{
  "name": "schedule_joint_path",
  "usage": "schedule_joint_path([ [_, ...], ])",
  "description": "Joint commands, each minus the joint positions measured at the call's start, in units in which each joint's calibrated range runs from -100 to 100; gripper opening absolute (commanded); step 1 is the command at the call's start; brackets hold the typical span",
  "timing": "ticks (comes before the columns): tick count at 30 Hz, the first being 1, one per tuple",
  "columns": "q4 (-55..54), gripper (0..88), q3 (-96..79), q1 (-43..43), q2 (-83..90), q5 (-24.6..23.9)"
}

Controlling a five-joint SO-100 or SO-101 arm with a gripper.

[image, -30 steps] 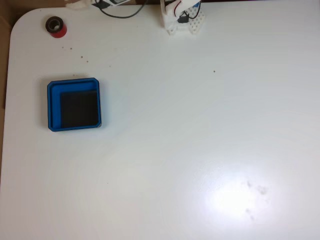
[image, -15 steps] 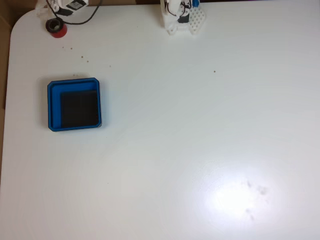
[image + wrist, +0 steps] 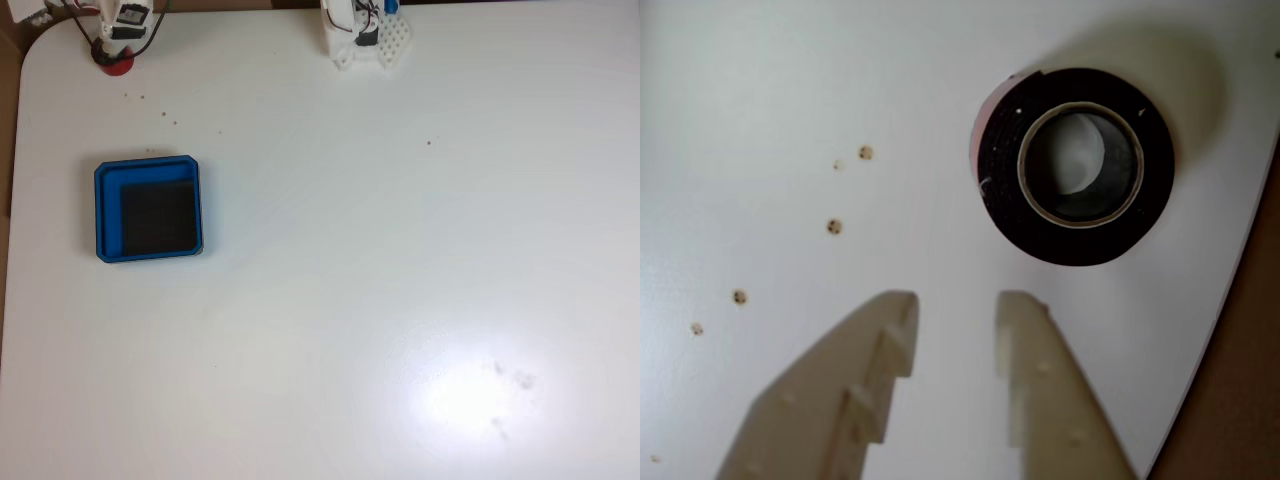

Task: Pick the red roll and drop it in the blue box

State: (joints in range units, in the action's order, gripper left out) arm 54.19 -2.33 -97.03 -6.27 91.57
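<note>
The red roll lies flat by the table's far left corner in the fixed view, partly covered by my gripper hovering over it. The wrist view shows the roll's dark top face and round hole, with a thin red edge on its left. My gripper is open with a narrow gap. Its cream fingertips stop short of the roll, nothing between them. The blue box, a shallow square tray with a black floor, sits on the left of the table, well in front of the roll.
The arm's white base stands at the back middle. The roll lies close to the rounded table corner; in the wrist view the table edge runs just right of it. Small dark specks dot the white top.
The gripper has swung left along the back edge and now hangs over the red roll, covering part of it. The roll and box have not moved.
</note>
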Motion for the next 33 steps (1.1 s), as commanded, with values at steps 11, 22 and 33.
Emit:
schedule_joint_path([
  [11,0.3,3.6,4.1,0.3,-4.3,-0.4],
  [22,-1.0,12.9,4.1,-0.2,-5.4,-0.4],
  [33,-11.1,12.9,4.0,-2.7,-10.3,0.0],
])
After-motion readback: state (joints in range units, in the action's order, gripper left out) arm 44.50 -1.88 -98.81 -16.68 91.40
